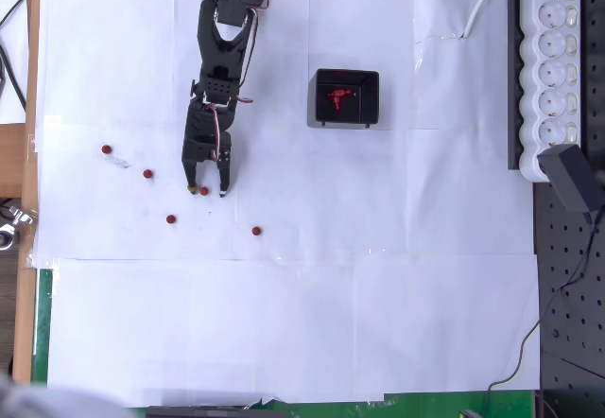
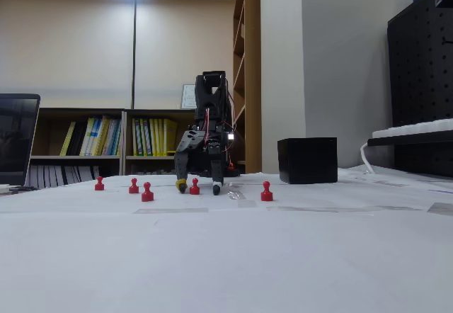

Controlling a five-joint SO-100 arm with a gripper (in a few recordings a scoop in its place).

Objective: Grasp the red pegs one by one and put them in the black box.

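overhead and low fixed views of the peg-sorting scene. we see the gripper [image 1: 209, 191] lowered to the white paper [image 1: 378, 323], its jaws apart and straddling one red peg [image 1: 203, 191], which stands upright between the fingertips in the fixed view [image 2: 195, 186]; whether either finger touches it we cannot tell. four more red pegs lie loose on the paper: taking the gripper as centre in the overhead view, two toward ten o'clock [image 1: 107, 149] [image 1: 147, 174], one at seven o'clock [image 1: 170, 218] and one at four o'clock [image 1: 256, 231]. the black box [image 1: 346, 98] sits well apart at two o'clock, with red pieces already inside. we judge each peg light, rigid and smooth, with a rounded head on a flared base, so it may tip or squirt out; the narrower waist below the head looks the safest hold.
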